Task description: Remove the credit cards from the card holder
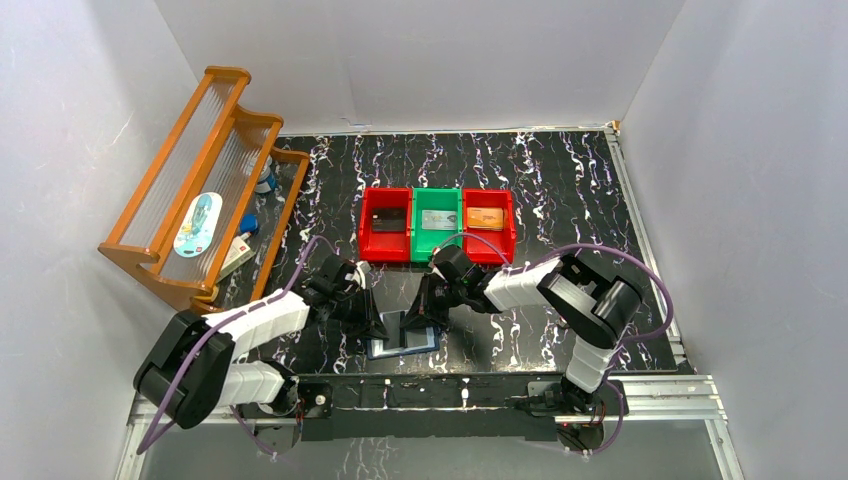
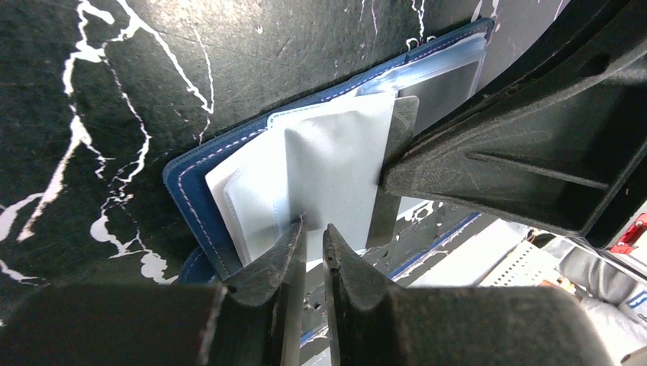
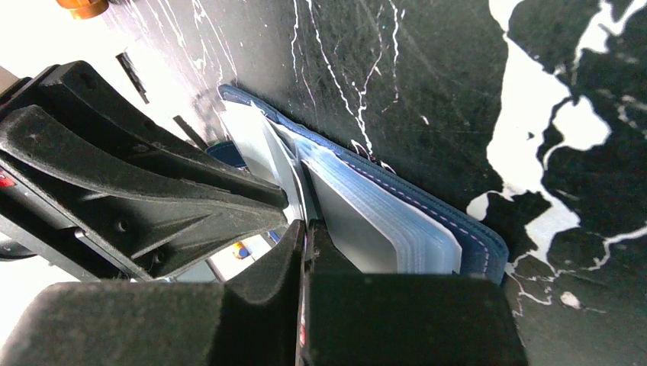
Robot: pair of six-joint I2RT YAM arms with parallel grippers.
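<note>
Shows the navy stitched card holder [image 2: 194, 183] open flat on marbled table [image 2: 114, 91], ahead of both jaws. Pins a glossy pale sleeve [image 2: 336, 168] in the near-shut left gripper [image 2: 313, 240], apparently as anchor; clamps seemingly a thin, stiff dark credit card [image 2: 404, 126] in the closed right gripper [image 3: 305, 232], likely for withdrawal

arms [image 1: 250, 320] 2 | card holder [image 1: 385, 350] 1 | red bins [image 1: 367, 222] 2 | green bin [image 1: 437, 192] 1 | cards [image 1: 388, 217] 3 | rack [image 1: 165, 170] 1

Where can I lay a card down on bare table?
Bare table: right of the bins to the rail; the strip between bins and back wall; between rack and bins. Crowded: near centre, left arm and right arm over the card holder.
</note>
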